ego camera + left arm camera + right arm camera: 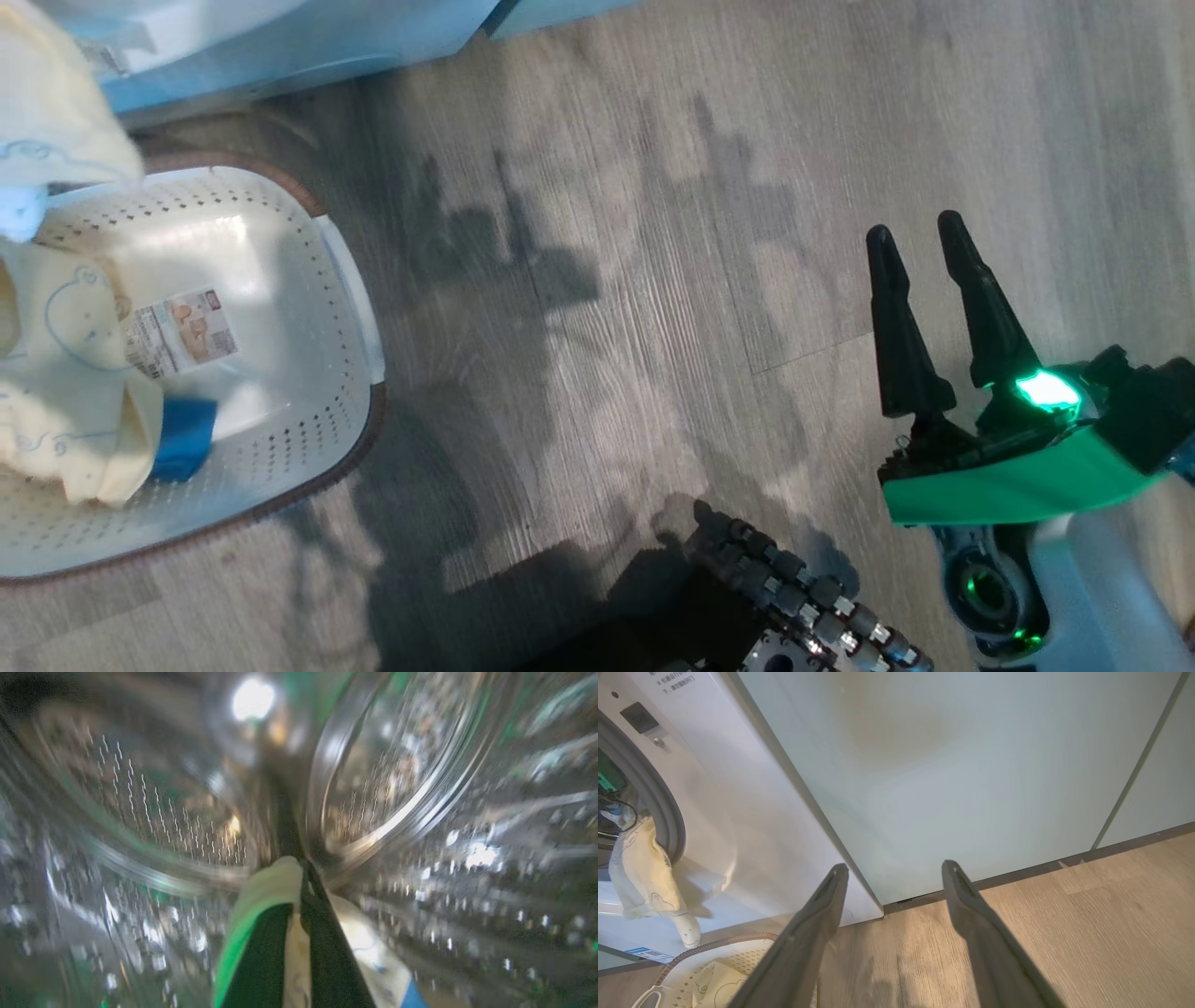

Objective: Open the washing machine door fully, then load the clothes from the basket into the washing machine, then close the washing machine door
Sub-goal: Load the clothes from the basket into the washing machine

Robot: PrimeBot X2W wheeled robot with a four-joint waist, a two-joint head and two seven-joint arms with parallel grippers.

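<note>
Left gripper (299, 870) clamps a garment (273, 886) inside the drum (154, 812); right gripper (915, 231) stands spread. Release deep, leaving nothing trailing.

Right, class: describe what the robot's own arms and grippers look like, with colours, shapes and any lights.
The right gripper has two long, black, tapering jaws on a black base. Behind sits a bright green casing with a glowing green light, then a rounded white forearm. The left gripper has the same long dark jaws.

The wood-grain floor (607, 187) carries the basket (299, 392), set close before the washing machine (738, 812).
</note>
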